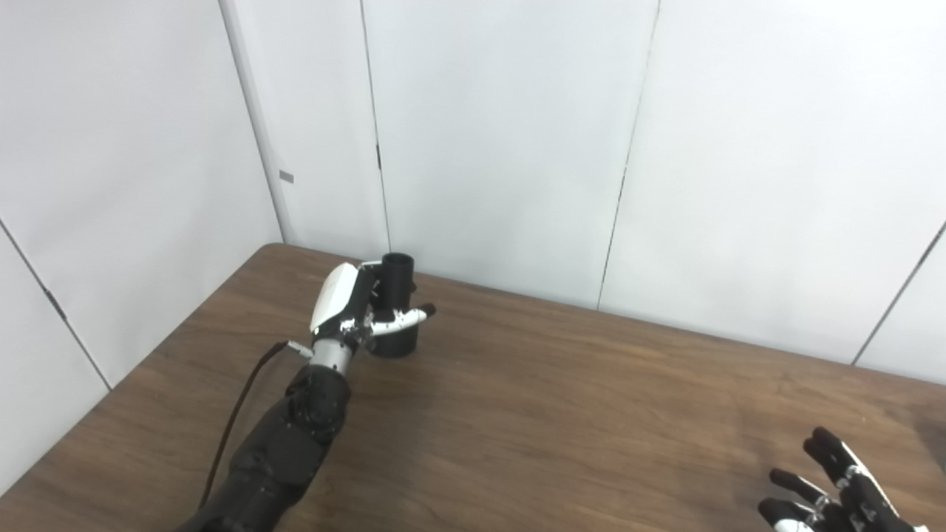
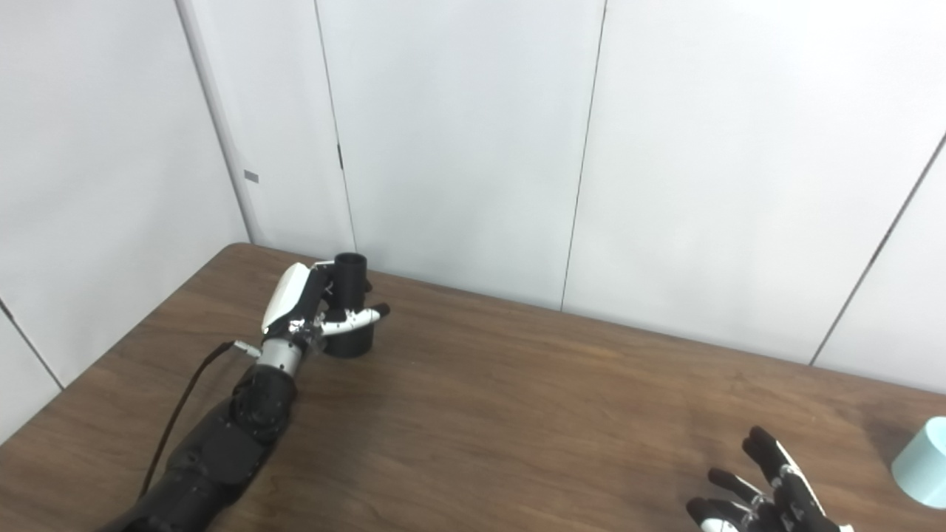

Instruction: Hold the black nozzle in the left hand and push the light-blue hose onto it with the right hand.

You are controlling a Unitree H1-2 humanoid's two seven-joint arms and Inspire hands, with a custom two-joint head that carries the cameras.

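The black nozzle stands upright near the table's far left corner, its open mouth facing up. My left hand wraps it from the left, with the thumb across its front and the fingers hidden behind it. The light-blue hose shows only in the right eye view, as a short pale cylinder cut off by the right edge. My right hand hovers low at the bottom right with its fingers spread and nothing in them, a little left of the hose and apart from it.
A dark wooden table fills the lower part of both views. White wall panels rise just behind its far edge. A dark cable trails along my left forearm.
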